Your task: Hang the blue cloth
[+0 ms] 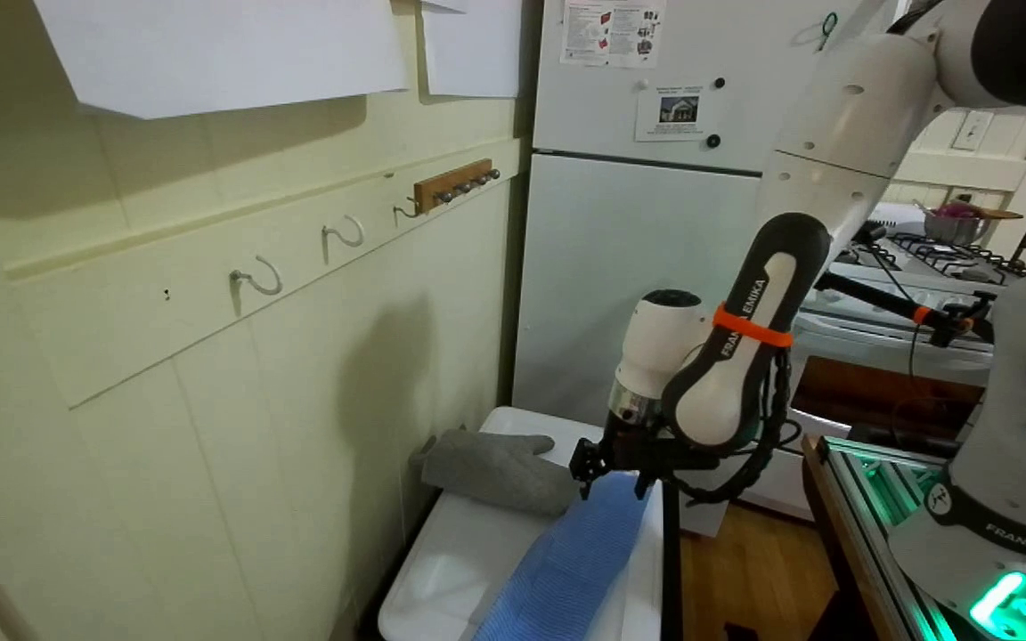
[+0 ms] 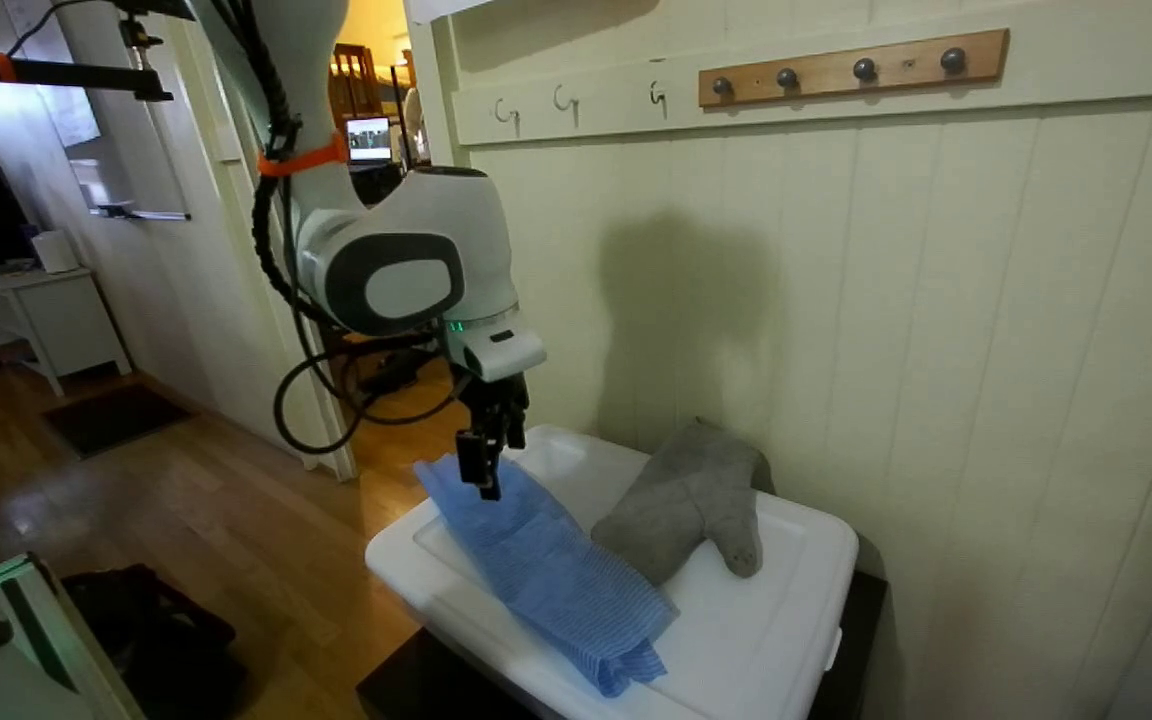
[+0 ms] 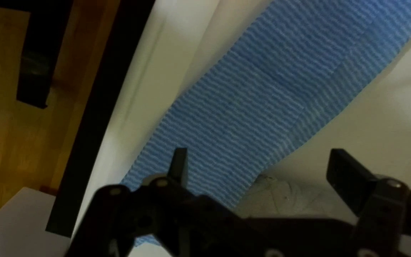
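Note:
The blue cloth (image 1: 566, 570) lies as a long folded strip on a white bin lid (image 1: 455, 552). It also shows in an exterior view (image 2: 556, 570) and, with fine stripes, in the wrist view (image 3: 248, 103). My gripper (image 1: 613, 490) points down above the cloth's far end; it also shows in an exterior view (image 2: 502, 468). In the wrist view the gripper (image 3: 259, 153) is open with nothing between its fingers. One finger is over the cloth, the other beside it over the lid. Metal hooks (image 1: 256, 276) are on the wall; they also show in an exterior view (image 2: 564, 98).
A grey mitt (image 1: 495, 467) lies beside the cloth, against the wall; it also shows in an exterior view (image 2: 686, 500). A wooden rack with knobs (image 2: 851, 68) is on the wall beside the hooks. A white refrigerator (image 1: 638, 240) stands behind the bin.

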`<control>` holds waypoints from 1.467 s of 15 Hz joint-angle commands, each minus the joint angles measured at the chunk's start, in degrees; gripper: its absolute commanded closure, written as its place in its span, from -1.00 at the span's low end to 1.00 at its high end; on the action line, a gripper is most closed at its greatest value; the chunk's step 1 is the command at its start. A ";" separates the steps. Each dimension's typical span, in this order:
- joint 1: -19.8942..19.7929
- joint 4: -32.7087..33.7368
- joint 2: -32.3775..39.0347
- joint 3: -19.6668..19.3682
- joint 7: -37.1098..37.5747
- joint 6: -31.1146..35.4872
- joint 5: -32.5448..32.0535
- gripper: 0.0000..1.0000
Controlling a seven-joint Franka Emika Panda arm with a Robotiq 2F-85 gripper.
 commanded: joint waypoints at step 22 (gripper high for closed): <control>4.43 21.71 30.31 1.71 -0.55 12.94 6.51 -1.00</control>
